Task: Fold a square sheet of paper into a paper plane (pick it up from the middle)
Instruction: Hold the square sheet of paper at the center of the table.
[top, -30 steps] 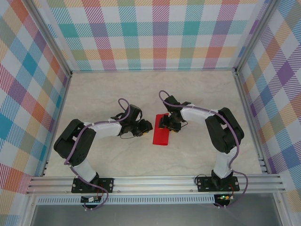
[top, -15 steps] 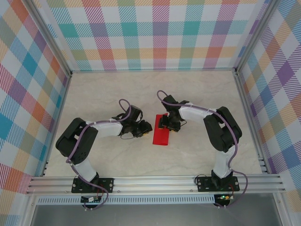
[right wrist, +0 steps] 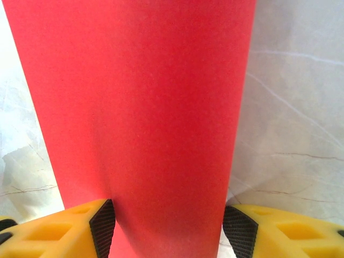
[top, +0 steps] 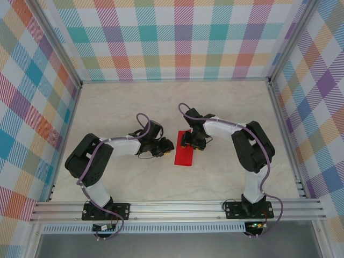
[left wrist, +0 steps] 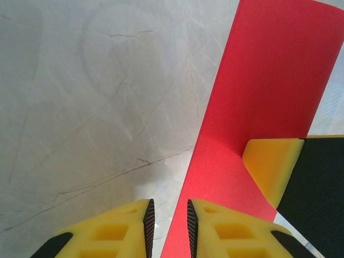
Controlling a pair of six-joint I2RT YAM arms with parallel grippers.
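Note:
The square sheet of paper [top: 184, 156] is bright red and lies mid-table as a narrow strip, its far end under my right gripper [top: 189, 141]. In the right wrist view the paper [right wrist: 145, 107] bows up between the two wide-set pads, touching both, and my right gripper [right wrist: 169, 231] is part open across its width. My left gripper [top: 167, 145] sits just left of the strip. In the left wrist view its jaws [left wrist: 167, 228] stand a narrow gap apart over the paper's [left wrist: 269, 80] left edge, gripping nothing. A right fingertip [left wrist: 271, 166] presses the sheet there.
The marble-look tabletop [top: 118, 107] is walled by checked panels on three sides, with an aluminium rail [top: 177, 207] along the near edge carrying both arm bases.
The left jaws have narrowed slightly. Both arms' elbows have shifted a little, while the grippers and the paper stay where they were.

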